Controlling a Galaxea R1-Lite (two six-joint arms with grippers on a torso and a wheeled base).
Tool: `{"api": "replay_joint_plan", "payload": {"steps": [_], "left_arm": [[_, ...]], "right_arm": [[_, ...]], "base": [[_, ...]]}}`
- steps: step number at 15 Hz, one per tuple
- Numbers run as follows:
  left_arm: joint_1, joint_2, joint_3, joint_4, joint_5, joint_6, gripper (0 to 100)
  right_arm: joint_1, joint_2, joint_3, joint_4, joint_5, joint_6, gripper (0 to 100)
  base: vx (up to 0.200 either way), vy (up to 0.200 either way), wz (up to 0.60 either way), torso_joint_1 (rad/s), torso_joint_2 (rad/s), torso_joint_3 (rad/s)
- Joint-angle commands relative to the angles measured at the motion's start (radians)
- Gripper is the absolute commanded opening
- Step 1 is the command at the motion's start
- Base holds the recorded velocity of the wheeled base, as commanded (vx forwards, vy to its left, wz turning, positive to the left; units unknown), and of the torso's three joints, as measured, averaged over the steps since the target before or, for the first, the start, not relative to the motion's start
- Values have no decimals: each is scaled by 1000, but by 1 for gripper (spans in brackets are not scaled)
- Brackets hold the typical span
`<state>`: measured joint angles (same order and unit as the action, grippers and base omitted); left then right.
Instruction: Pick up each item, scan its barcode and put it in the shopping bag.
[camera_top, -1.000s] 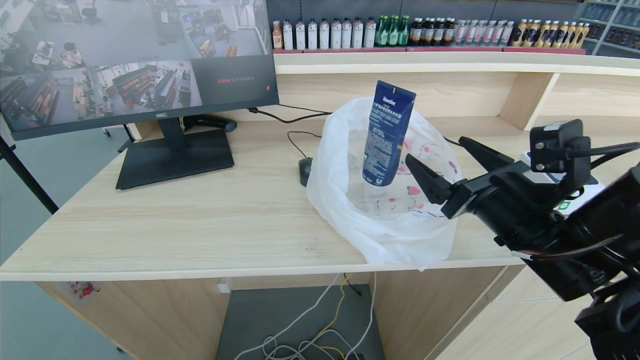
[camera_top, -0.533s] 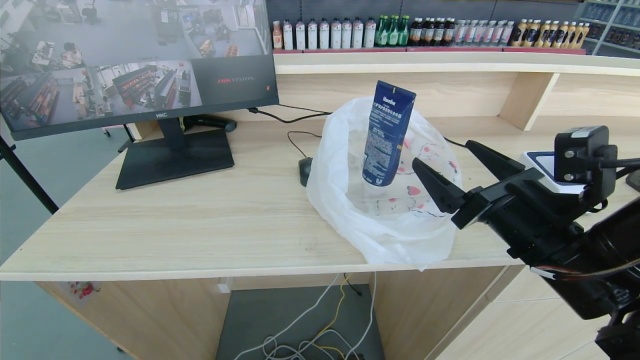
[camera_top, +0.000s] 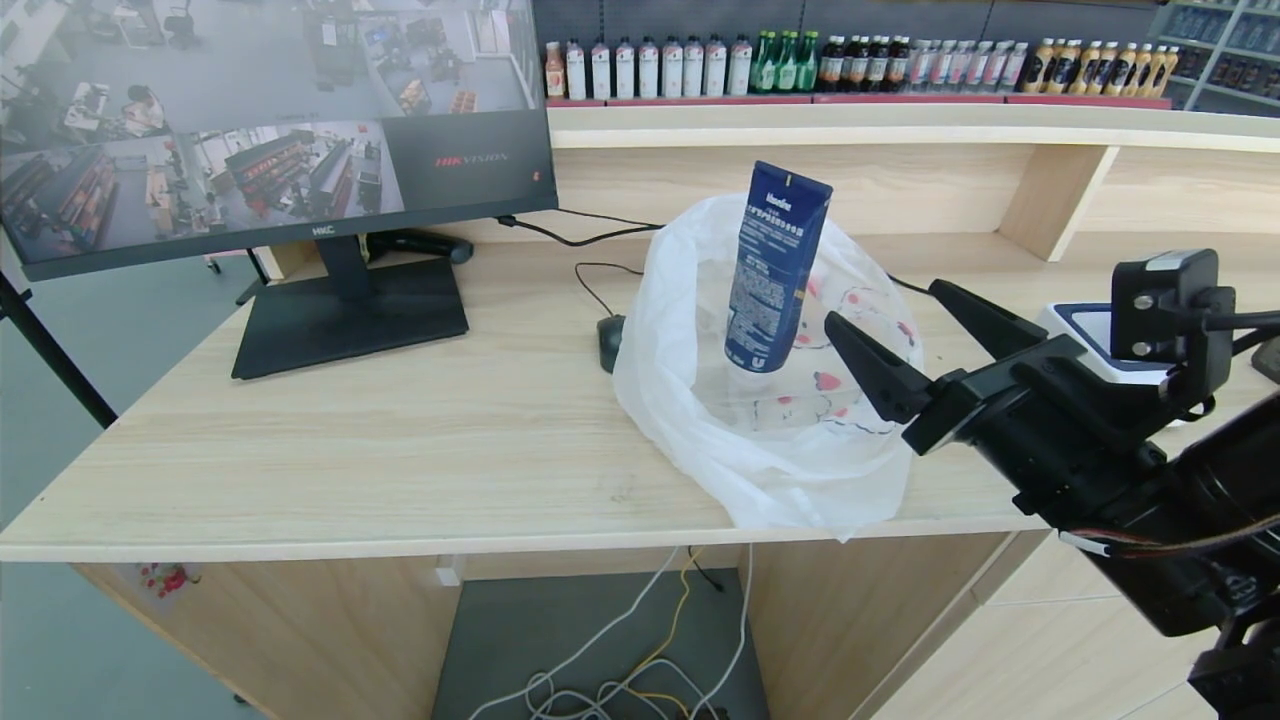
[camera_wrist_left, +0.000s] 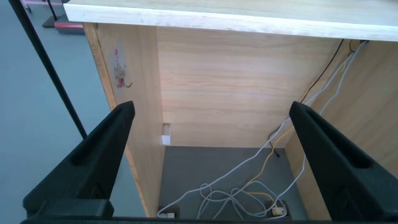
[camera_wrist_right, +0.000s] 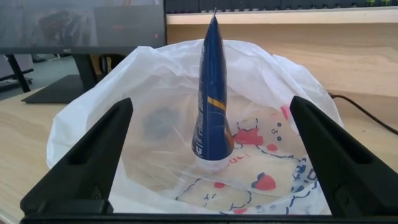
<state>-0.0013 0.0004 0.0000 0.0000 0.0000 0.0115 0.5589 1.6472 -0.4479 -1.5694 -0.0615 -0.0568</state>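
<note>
A blue tube (camera_top: 775, 266) stands upright on its cap inside the white plastic shopping bag (camera_top: 780, 440) on the wooden counter (camera_top: 400, 430). My right gripper (camera_top: 885, 325) hangs open just right of the bag, holding nothing. From the right wrist, the blue tube (camera_wrist_right: 210, 106) rises in the middle of the shopping bag (camera_wrist_right: 155, 118), ahead of my open right gripper (camera_wrist_right: 211, 149). My left gripper (camera_wrist_left: 211, 155) is open below the counter edge, facing the counter's side panel (camera_wrist_left: 217, 81) and floor cables (camera_wrist_left: 249, 193).
A monitor (camera_top: 260, 120) on a black stand sits at the counter's back left. A black mouse (camera_top: 608, 342) lies just left of the bag. A white scanner unit (camera_top: 1085, 335) stands behind my right arm. Bottles (camera_top: 860, 65) line the rear shelf.
My right gripper drew back to the right, away from the bag, between the earliest frame and half a second ago, then held still. The tube and bag stayed put.
</note>
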Motion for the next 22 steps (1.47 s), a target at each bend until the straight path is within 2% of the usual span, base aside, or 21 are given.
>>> {"api": "replay_joint_plan", "payload": {"steps": [1,5,11,22], "left_arm": [[0,0,0,0,0,-1,100],[1,0,0,0,0,-7,100],[0,0,0,0,0,1,100],[1,0,0,0,2,-16,100]], "right_arm": [[1,3,5,-1,0,-1,100],[-1,11,-2,-1,0,-1,100],[-5,3,5,-1,0,0,100],[-48,2,37,-1,0,11,100]], "base": [[0,0,0,0,0,0],[-150,0,0,-2,1,1],[0,0,0,0,0,0],[0,-200,0,5,1,-2]]}}
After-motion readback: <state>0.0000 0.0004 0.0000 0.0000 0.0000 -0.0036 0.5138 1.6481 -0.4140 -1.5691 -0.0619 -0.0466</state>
